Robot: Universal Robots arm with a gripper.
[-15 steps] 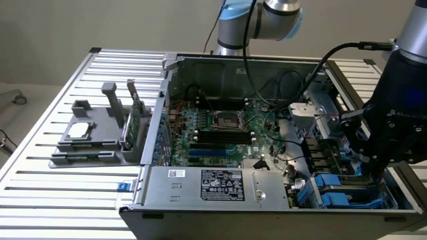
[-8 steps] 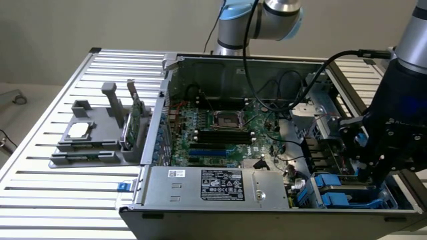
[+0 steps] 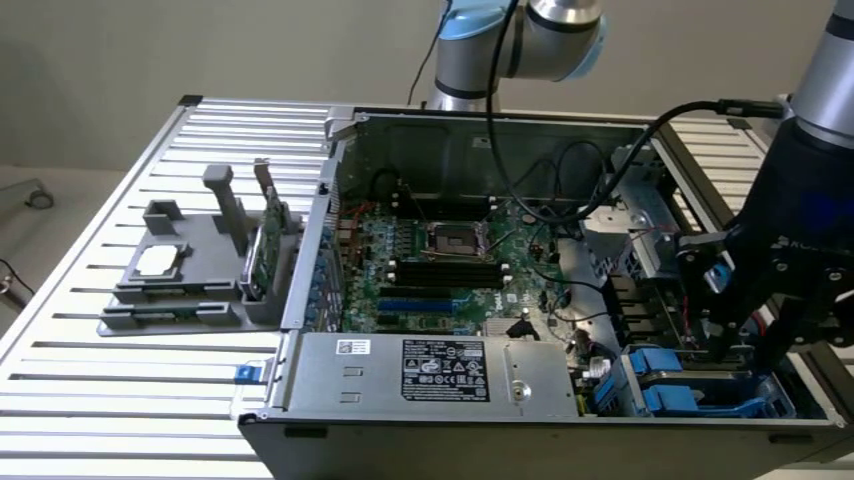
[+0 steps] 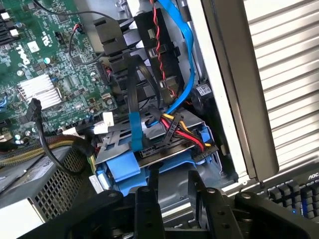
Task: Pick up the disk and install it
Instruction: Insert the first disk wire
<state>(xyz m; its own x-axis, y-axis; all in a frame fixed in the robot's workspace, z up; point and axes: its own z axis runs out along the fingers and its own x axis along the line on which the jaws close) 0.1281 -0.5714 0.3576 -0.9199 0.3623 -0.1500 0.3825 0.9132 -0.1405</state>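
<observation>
The disk sits in its blue carrier in the drive bay of the computer case, so the placing step appears complete. The gripper is released, with its jaws apart just beside the disk and holding nothing.

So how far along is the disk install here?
Done: the disk in its blue carrier lies in the drive bay. In hand: nothing; the claw stands open right over it. Left: whether it is fully seated cannot be told.

The disk wears glossy blue plastic, the table ribbed bare metal, the hand matt black.
</observation>
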